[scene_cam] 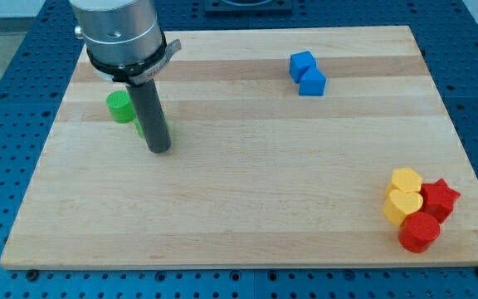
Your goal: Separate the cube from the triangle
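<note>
A blue cube (302, 65) sits near the view's top, right of centre. A second blue block (312, 83), which looks like the triangle, touches the cube's lower right side. My tip (158, 150) rests on the board far to the view's left of the blue pair, well apart from both. A green cylinder (120, 106) stands just up and left of the rod. A second green block (141, 127) is mostly hidden behind the rod, and its shape cannot be made out.
A tight cluster sits at the view's bottom right: a yellow block (406, 180), a yellow heart (402, 206), a red star (441, 199) and a red cylinder (420, 232). The wooden board (247, 191) lies on a blue perforated table.
</note>
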### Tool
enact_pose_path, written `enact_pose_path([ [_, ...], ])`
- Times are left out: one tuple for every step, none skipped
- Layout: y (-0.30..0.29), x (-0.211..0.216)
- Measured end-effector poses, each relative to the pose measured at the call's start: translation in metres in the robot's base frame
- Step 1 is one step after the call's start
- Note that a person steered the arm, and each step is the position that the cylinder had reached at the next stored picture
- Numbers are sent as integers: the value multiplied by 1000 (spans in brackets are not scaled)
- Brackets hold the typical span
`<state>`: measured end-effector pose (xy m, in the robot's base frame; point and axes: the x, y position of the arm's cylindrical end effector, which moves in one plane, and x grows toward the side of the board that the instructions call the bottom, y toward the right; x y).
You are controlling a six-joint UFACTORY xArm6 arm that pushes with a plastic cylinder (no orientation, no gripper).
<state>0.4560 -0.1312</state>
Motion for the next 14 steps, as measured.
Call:
enact_pose_path([
  [0, 0],
  [30, 0],
  [133, 0],
  [158, 0],
  [184, 0],
  [197, 0],
  [217, -3],
  [299, -19],
  [306, -21],
  [302, -105],
  [285, -138],
  [248, -180],
  [247, -171],
  [216, -137],
])
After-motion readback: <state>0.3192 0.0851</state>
